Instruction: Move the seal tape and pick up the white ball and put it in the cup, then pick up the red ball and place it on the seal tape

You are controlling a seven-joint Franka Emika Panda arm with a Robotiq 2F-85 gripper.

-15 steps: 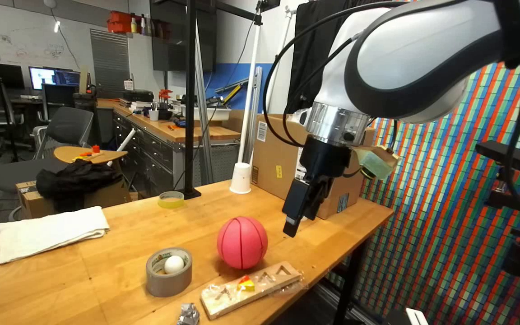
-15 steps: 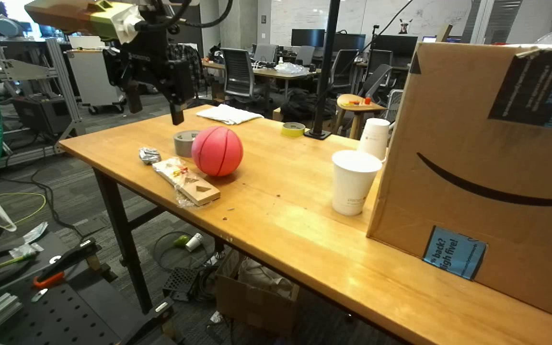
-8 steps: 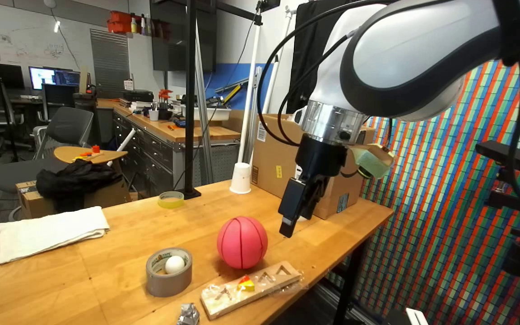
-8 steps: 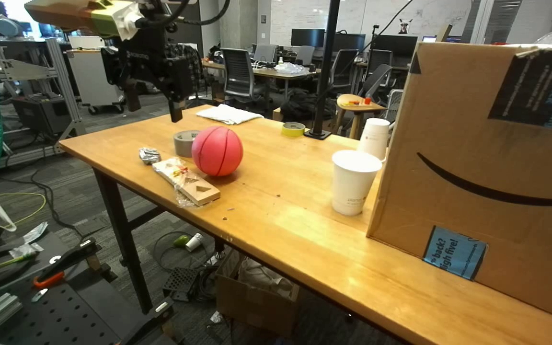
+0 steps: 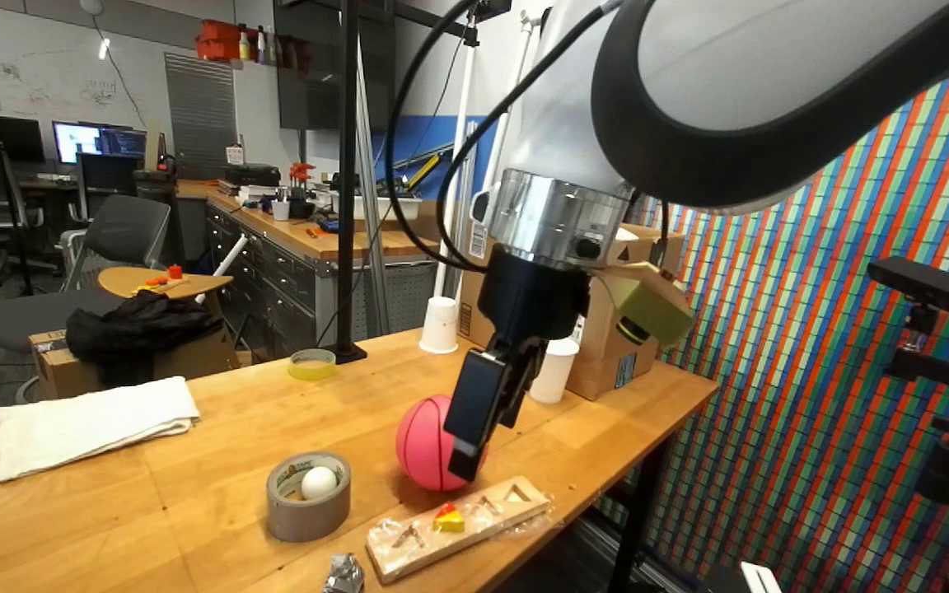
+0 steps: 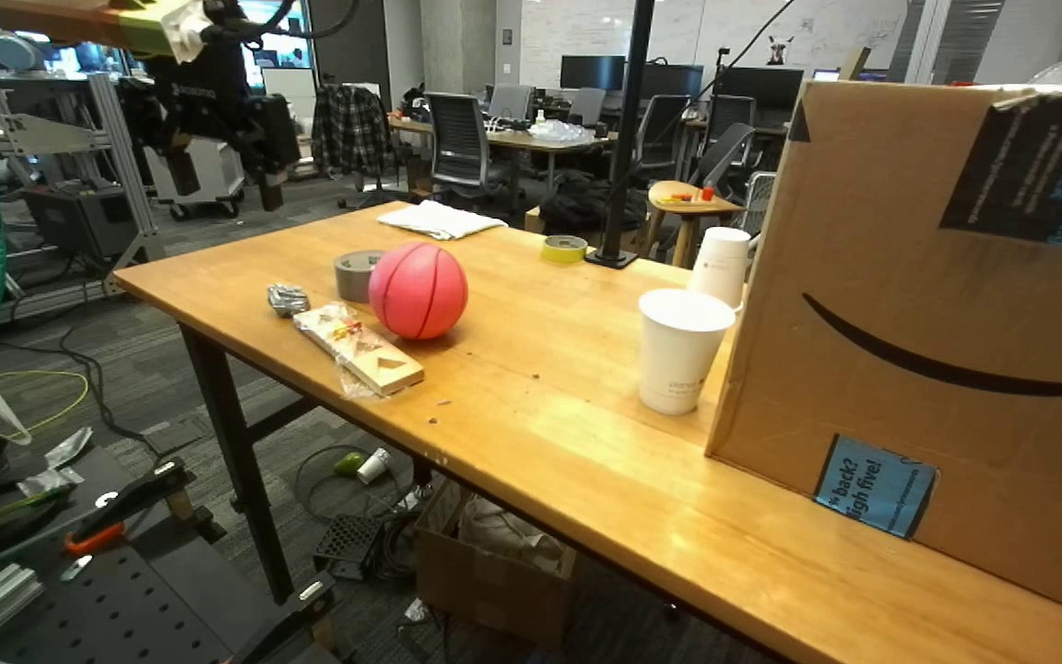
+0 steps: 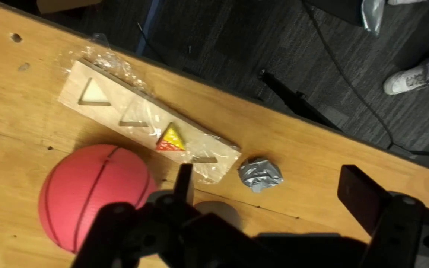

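The seal tape [image 5: 310, 519], a grey roll, lies flat on the table with the white ball [image 5: 319, 483] resting in its hole. In an exterior view the tape [image 6: 353, 276] is partly behind the red ball [image 6: 418, 291]; the white ball is hidden there. The red ball [image 7: 97, 197] is left of my fingers in the wrist view; a grey rounded edge behind a finger seems to be the tape [image 7: 218, 214]. The white cup [image 6: 681, 355] stands upright by the box. My gripper [image 7: 268, 182] is open and empty, above the table; in an exterior view it [image 5: 487, 441] overlaps the red ball.
A wooden board with triangular slots [image 5: 458, 531] and a crumpled foil lump [image 7: 260, 174] lie near the table edge. A second white cup, upside down, a cardboard box [image 6: 918, 304], yellow tape [image 5: 312, 365], a black pole [image 5: 348, 247] and a folded cloth [image 5: 95, 424] are also there.
My gripper has moved left and lower in an exterior view, now in front of the red ball, uncovering the cup behind. The table objects have not moved.
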